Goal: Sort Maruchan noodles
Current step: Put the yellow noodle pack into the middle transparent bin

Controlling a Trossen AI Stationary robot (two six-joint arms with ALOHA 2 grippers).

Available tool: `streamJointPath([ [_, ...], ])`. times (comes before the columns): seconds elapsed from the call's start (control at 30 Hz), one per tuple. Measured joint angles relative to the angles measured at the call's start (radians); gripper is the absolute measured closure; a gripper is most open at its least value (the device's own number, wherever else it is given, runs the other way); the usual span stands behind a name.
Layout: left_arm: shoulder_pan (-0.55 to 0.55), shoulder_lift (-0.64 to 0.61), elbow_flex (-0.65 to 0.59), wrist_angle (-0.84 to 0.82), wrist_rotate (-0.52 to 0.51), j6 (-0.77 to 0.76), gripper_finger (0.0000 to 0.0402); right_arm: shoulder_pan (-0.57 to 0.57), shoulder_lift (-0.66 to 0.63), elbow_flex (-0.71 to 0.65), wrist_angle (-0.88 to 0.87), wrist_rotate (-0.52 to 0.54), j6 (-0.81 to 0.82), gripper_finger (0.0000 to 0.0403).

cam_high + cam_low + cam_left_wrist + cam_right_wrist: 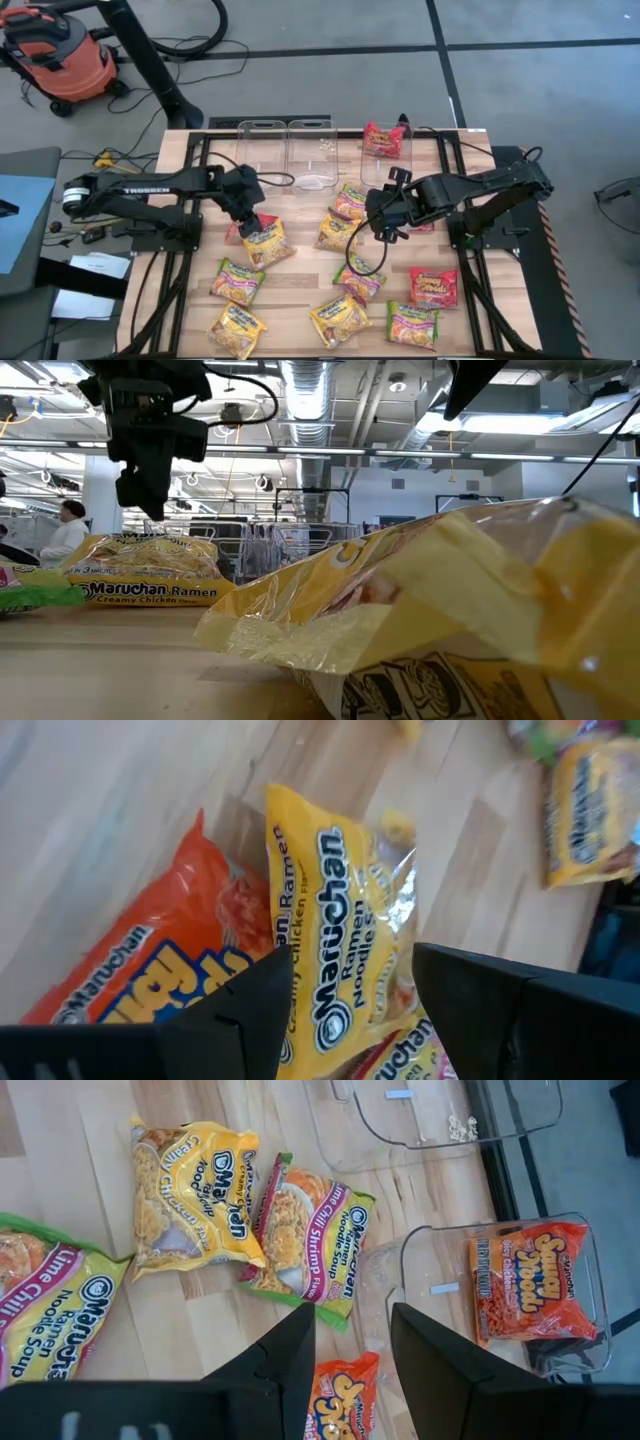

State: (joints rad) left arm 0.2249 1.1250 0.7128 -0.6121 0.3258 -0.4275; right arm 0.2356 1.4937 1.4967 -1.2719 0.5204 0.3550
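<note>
Many Maruchan noodle packets lie flat on the wooden table (300, 290). My left gripper (255, 222) is open and hangs just above a yellow packet (340, 910) that overlaps a red-orange packet (160, 960). In the low view the left gripper (150, 500) is clear of the yellow packet (150, 570). My right gripper (352, 1350) is open above another red-orange packet (340, 1390), near the table's middle in the high view (382, 225). A further red-orange packet (530, 1285) lies in the right clear bin (385, 160).
Two more clear bins (262, 150) (310, 150) stand at the far edge. Yellow (350, 200), green-and-pink (358, 282) and red-orange (433, 287) packets are scattered over the middle and near half. A yellow packet (450, 620) fills the low view's foreground. A black frame (455, 180) borders the table.
</note>
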Motion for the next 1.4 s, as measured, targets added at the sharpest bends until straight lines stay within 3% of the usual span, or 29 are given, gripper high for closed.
streamJointPath([
  [0.73,-0.097,0.236,0.001,0.046,-0.02,-0.028,0.0217,0.0,0.0,0.0,0.001,0.0,0.003,0.0246],
  [0.9,-0.116,0.236,0.001,0.048,-0.019,-0.029,0.0255,0.0,0.0,0.0,0.0,0.0,0.003,0.0246],
  [1.3,-0.127,0.236,0.001,0.059,-0.016,-0.004,0.0391,0.0,0.0,0.0,0.001,0.0,0.003,0.0246],
  [1.4,-0.127,0.236,0.001,0.069,-0.016,-0.003,0.0399,0.0,0.0,0.0,0.001,0.0,0.003,0.0246],
])
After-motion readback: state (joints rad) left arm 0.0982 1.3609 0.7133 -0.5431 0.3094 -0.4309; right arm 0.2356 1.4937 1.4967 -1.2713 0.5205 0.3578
